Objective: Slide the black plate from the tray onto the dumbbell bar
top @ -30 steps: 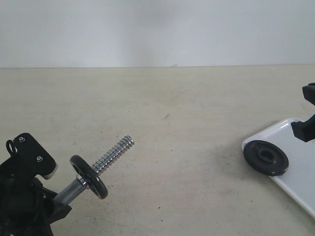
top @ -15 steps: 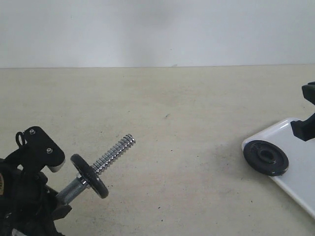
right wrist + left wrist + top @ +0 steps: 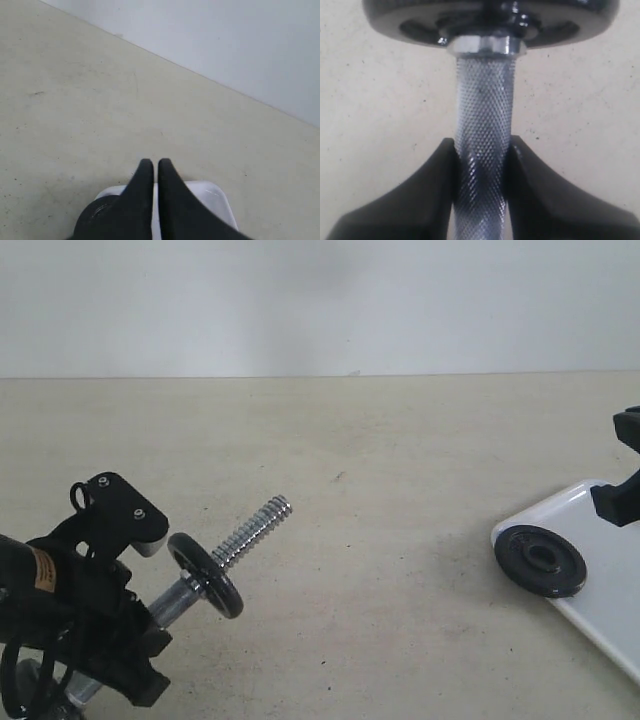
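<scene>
The black plate (image 3: 541, 561) lies flat on the tray (image 3: 612, 585), at the corner of the tray that points toward 9 o'clock in the exterior view, with its centre hole facing up and its rim reaching the tray's edge. The tray itself sits at about 4 o'clock in that view, running out of the picture at the right. The right gripper (image 3: 150, 167) is high above the tray, well clear of the plate; its 2 black fingers (image 3: 142, 190) stand almost together with only a thin slit between them, and nothing is held in it. It does not touch the tray. Well apart from all this, across the bare beige table (image 3: 380, 460), the dumbbell bar (image 3: 250, 530) is at about 8 o'clock in the exterior view, tilted up off the table with its threaded free end pointing toward 2 o'clock. 1 small black disc (image 3: 205, 575) sits on the bar below the thread, backed by a chrome nut (image 3: 487, 46). The left gripper (image 3: 482, 150) is clamped on the cross-hatched shaft just behind that nut, 1 black finger pressed against each side of it. The threaded end is bare. A pale wall (image 3: 320, 300) stands behind the table at 12 o'clock.
</scene>
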Available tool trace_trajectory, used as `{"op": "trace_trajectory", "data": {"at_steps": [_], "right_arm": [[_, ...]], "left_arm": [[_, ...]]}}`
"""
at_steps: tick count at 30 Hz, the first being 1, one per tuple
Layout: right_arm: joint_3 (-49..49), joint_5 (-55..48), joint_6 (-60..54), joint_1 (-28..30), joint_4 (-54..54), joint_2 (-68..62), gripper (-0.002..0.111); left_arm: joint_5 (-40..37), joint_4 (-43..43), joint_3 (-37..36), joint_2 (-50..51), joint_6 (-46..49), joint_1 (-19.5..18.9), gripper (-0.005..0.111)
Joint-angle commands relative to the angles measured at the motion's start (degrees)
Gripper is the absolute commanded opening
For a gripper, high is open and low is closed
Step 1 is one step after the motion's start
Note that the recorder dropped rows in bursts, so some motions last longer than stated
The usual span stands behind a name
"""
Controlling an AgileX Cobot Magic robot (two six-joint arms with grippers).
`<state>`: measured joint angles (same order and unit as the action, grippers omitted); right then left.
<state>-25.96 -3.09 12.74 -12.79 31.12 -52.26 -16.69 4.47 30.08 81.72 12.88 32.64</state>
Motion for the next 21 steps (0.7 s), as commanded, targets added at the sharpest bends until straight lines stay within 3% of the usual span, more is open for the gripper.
{"op": "trace_trajectory", "data": {"at_steps": [1, 21], "right_arm": [[0.3, 0.3, 0.2, 0.2, -0.2, 0.3, 0.001], [-0.3, -9.6, 0.2, 0.2, -0.4, -0.2, 0.001]], "left_arm": [[33.0, 0.9, 4.7, -0.7, 0.1, 0.0, 0.004], [33.1, 0.9, 10.6, 5.9, 0.6, 0.0, 0.004]]}}
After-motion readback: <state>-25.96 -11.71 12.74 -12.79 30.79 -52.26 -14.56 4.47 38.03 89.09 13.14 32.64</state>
